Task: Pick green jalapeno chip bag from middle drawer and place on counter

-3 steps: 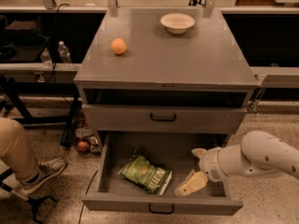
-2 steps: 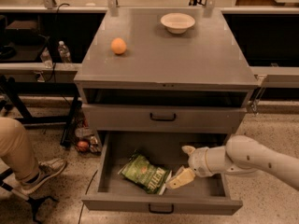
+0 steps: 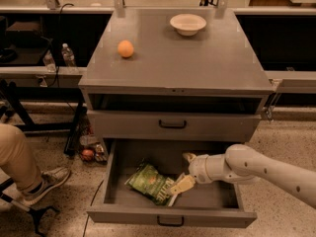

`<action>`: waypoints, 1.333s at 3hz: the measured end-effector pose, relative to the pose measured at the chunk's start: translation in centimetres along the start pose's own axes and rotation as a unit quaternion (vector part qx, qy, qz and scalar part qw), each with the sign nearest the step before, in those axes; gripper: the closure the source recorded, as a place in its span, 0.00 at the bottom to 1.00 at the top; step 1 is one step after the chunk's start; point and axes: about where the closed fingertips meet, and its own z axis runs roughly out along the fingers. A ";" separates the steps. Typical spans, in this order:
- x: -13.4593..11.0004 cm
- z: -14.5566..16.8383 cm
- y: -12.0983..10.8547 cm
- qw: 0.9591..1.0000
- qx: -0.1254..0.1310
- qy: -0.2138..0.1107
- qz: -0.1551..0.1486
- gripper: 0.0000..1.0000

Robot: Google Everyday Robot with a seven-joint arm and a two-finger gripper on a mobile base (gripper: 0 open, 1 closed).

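The green jalapeno chip bag (image 3: 150, 182) lies crinkled on the floor of the open middle drawer (image 3: 170, 219), left of centre. My gripper (image 3: 183, 172) reaches in from the right on a white arm and sits inside the drawer, just right of the bag. One beige finger (image 3: 181, 185) touches or nearly touches the bag's right edge; the other finger (image 3: 189, 157) points away toward the drawer's back. The gripper is open and holds nothing. The counter (image 3: 173, 51) is the grey cabinet top above.
An orange fruit (image 3: 125, 48) and a white bowl (image 3: 187, 23) sit on the counter. A shallower closed drawer (image 3: 173, 124) is above the open one. A person's leg and shoe (image 3: 29, 174) are at the left. Bottles (image 3: 67, 56) stand on a left shelf.
My gripper has moved left inside the drawer, from the right side to right beside the chip bag. The bag has not moved.
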 end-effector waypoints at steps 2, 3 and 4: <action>0.7 3.6 -1.0 1.000 -0.017 -0.010 -0.018 0.00; 1.1 6.1 -1.2 0.999 -0.018 -0.007 -0.033 0.00; 1.9 8.6 -1.5 0.999 -0.014 -0.008 -0.052 0.00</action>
